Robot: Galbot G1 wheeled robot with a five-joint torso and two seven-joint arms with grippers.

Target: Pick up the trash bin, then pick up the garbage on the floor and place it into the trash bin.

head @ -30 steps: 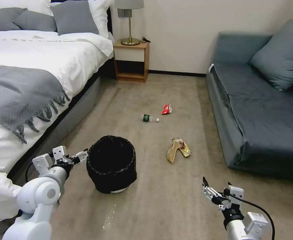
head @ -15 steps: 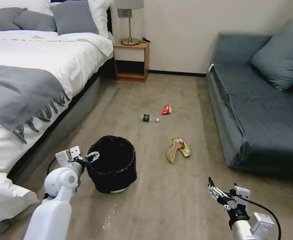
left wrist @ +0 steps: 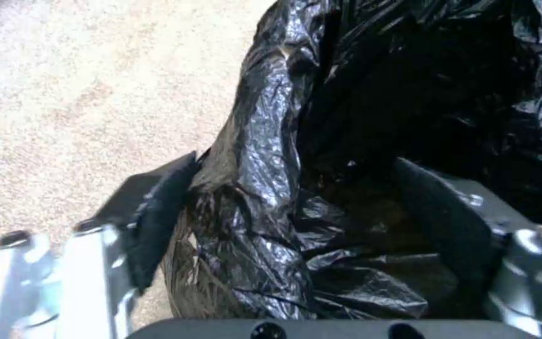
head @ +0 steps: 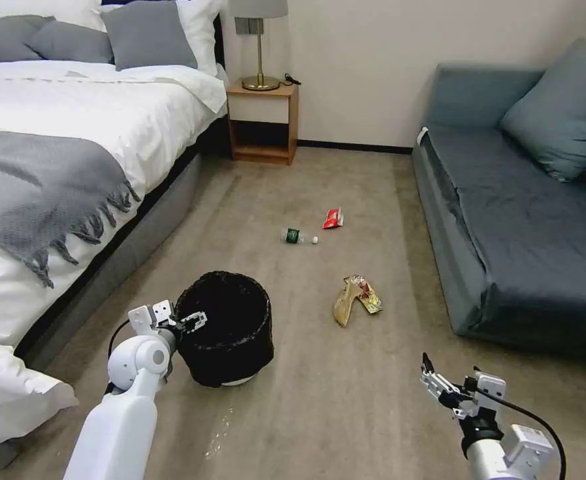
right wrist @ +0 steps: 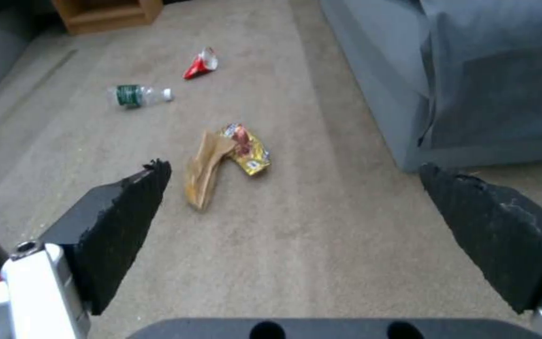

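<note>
Currently straddling the trash bin rim with my left gripper, fingers apart; risking pinching only slippery liner, bin slipping.

The beige carpeted floor carries a round trash bin lined with crinkly black plastic near the bed. Farther out lie a tan crumpled wrapper touching a yellow printed snack wrapper, a small clear green-labelled bottle and a red-and-white packet.
</note>
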